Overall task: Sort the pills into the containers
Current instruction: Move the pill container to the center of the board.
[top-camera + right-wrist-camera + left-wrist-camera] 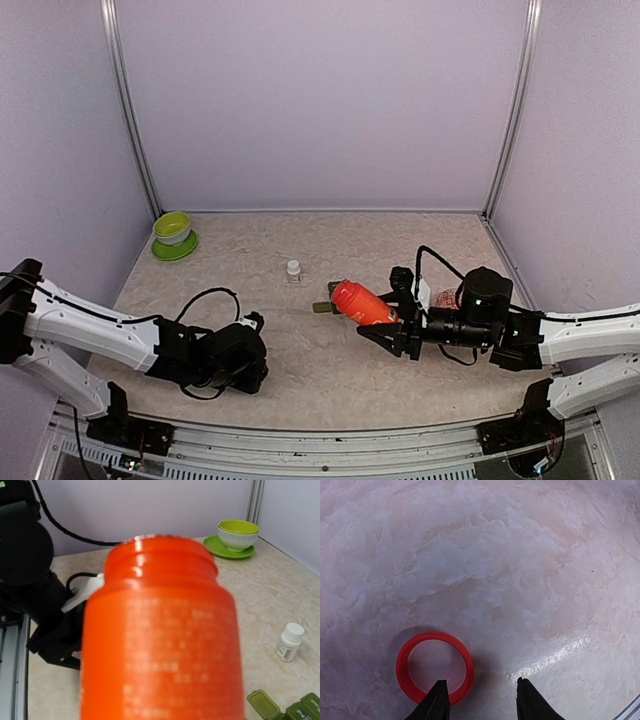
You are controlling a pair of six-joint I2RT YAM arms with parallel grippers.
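— Where are the containers?

— Near the middle of the top view. The containers [321, 306] sit on the surface [300, 390], just beside the mouth of the orange bottle [362, 303], on its left in the frame. In the right wrist view they show at the lower right corner.

— Who holds the bottle?

— The right pincer [393, 325] is clamped around its base end. The bottle is tipped sideways, with its uncapped mouth toward the boxes. No pills are visible, because the bottle wall hides what's inside.

— And the other pincer?

— The left pincer [480, 685] sits low at the lower left of the top view. Its fingers are spread and hold nothing, and a red ring [434, 666] lies at one fingertip.

— How will things handle?

— The bottle looks like stiff, smooth plastic and is probably light, so a firm grip around the body suits it. The boxes look tiny and light, and a nudge from the bottle's rim would likely slide them. Pills may tumble out fast, so I judge a slow tilt is needed.
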